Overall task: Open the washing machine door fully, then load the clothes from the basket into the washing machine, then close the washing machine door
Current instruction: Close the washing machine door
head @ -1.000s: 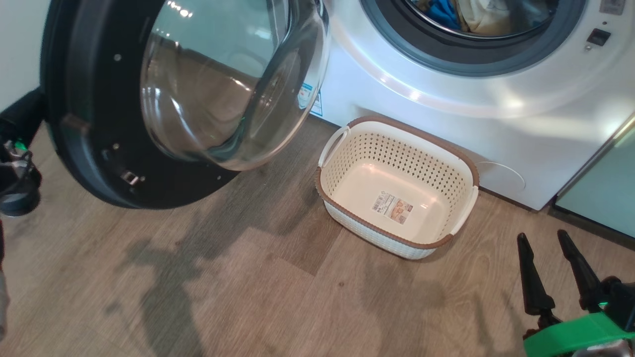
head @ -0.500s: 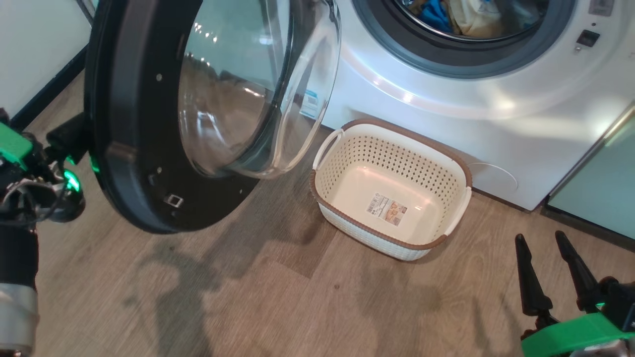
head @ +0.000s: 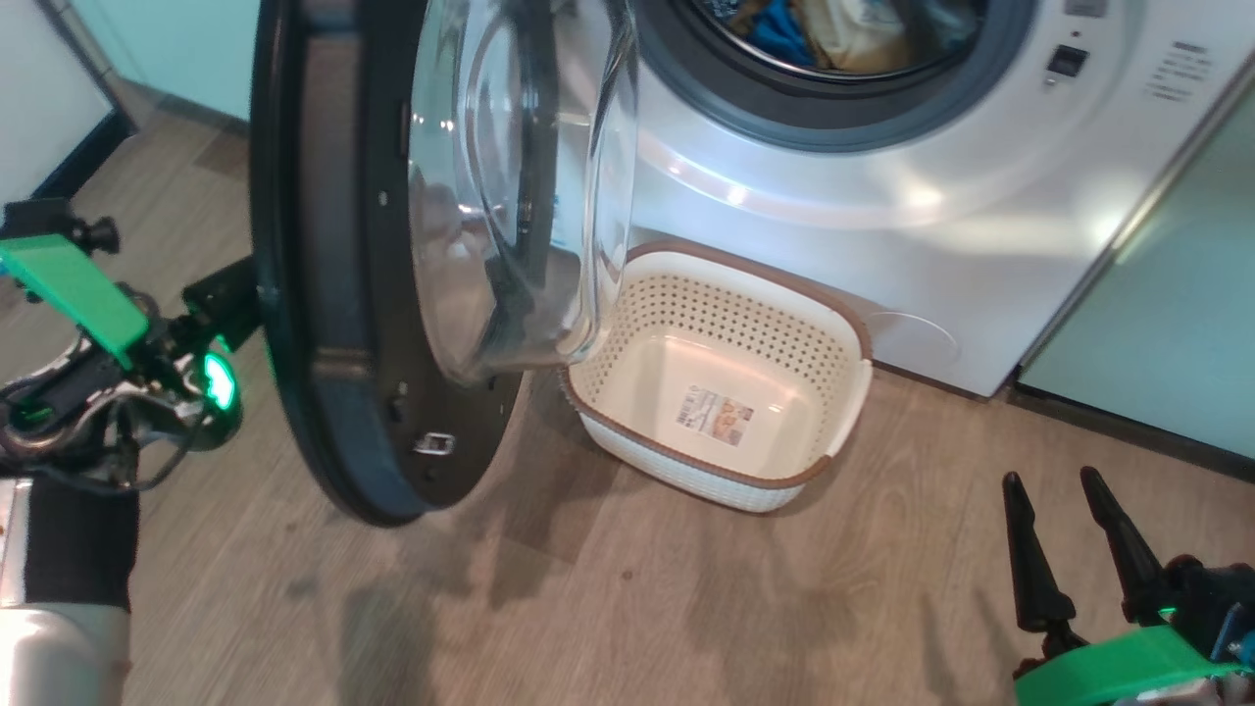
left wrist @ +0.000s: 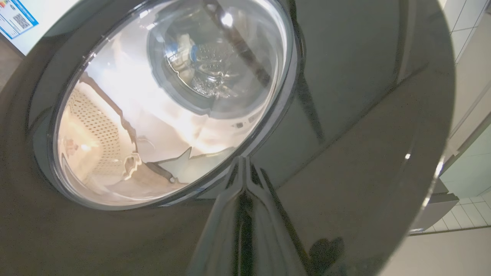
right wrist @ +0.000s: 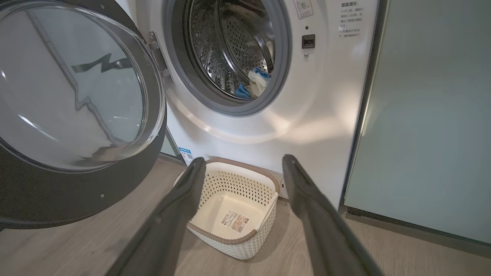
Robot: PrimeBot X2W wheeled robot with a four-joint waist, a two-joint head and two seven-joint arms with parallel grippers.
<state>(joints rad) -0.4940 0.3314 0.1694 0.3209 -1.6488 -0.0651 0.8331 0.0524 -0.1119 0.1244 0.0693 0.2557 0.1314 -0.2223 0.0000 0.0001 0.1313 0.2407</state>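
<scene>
Swung further shut, the washing machine door now stands nearly edge-on, overlapping the basket on the floor; my left pincer, fingers together, touches its black rim, my right pincer hangs apart, and I see the clothes inside the washing machine

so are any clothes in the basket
No, the basket holds only its label sticker; the clothes lie in the drum.
</scene>
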